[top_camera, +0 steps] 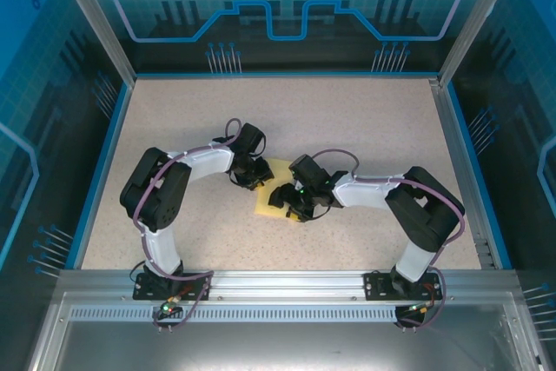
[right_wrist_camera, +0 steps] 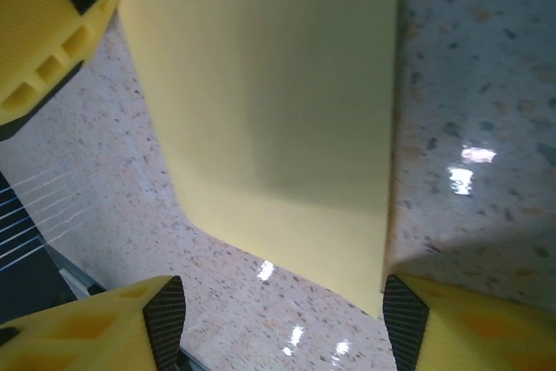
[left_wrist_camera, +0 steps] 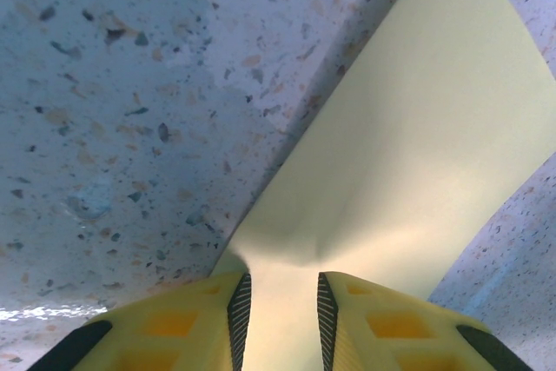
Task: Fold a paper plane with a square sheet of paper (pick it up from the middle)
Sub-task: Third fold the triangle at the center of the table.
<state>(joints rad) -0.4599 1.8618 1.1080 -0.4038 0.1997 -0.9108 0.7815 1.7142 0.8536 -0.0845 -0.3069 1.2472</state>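
Observation:
The square sheet of paper (top_camera: 270, 195) is bright yellow and lies mid-table between both grippers. My left gripper (top_camera: 251, 177) is at its far left edge. In the left wrist view the sheet (left_wrist_camera: 408, 145) runs in between the fingers and buckles into a raised ridge there, and the left gripper (left_wrist_camera: 278, 288) is partly open around it. My right gripper (top_camera: 293, 207) hovers over the sheet's near right part. In the right wrist view the right gripper (right_wrist_camera: 282, 314) stands open and wide. The sheet (right_wrist_camera: 269, 102) lies ahead of it, one corner by the right fingertip (right_wrist_camera: 404, 314).
The speckled tabletop (top_camera: 347, 128) is bounded by blue side rails and an aluminium frame (top_camera: 287, 282) at the near edge. A yellow finger of the left gripper (right_wrist_camera: 52, 32) shows in the top left of the right wrist view, close to the sheet.

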